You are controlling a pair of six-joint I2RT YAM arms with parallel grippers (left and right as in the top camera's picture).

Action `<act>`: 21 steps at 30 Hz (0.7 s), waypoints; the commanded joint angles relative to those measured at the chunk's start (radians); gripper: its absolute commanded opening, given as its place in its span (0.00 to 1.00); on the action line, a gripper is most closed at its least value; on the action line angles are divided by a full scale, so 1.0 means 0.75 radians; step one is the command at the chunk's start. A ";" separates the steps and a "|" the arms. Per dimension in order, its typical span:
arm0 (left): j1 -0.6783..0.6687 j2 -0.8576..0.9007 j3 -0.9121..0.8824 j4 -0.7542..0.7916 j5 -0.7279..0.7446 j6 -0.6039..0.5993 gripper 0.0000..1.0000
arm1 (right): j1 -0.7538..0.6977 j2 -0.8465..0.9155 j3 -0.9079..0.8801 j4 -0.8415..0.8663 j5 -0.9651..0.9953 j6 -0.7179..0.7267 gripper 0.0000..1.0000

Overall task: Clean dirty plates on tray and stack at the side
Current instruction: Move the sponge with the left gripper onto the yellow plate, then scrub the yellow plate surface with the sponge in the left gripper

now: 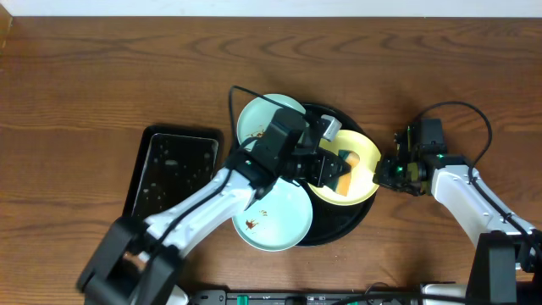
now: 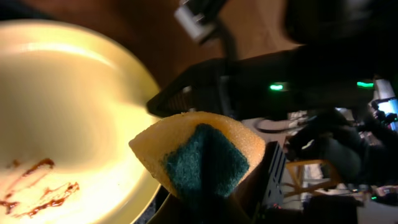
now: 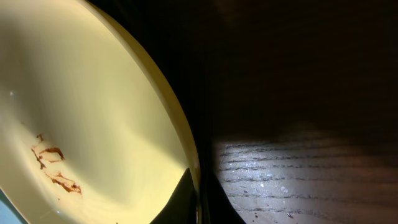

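Sponge point(image 2: 200, 155), clamped in left jaws at lower centre of the wrist view, hangs just right of yellow plate point(image 2: 68, 106), brown smears point(image 2: 37, 186) at lower left; right jaws pinch the plate's right rim, likely steadying it over tray point(image 1: 343, 227) for wiping.
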 commanded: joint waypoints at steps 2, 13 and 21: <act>0.003 0.160 0.020 0.091 0.061 -0.156 0.07 | 0.028 0.044 -0.044 -0.038 0.067 0.019 0.01; 0.001 0.387 0.074 0.244 -0.017 -0.207 0.07 | 0.065 0.044 -0.044 -0.064 0.066 0.019 0.01; -0.039 0.566 0.175 0.374 -0.011 -0.321 0.07 | 0.081 0.044 -0.044 -0.087 0.066 0.015 0.01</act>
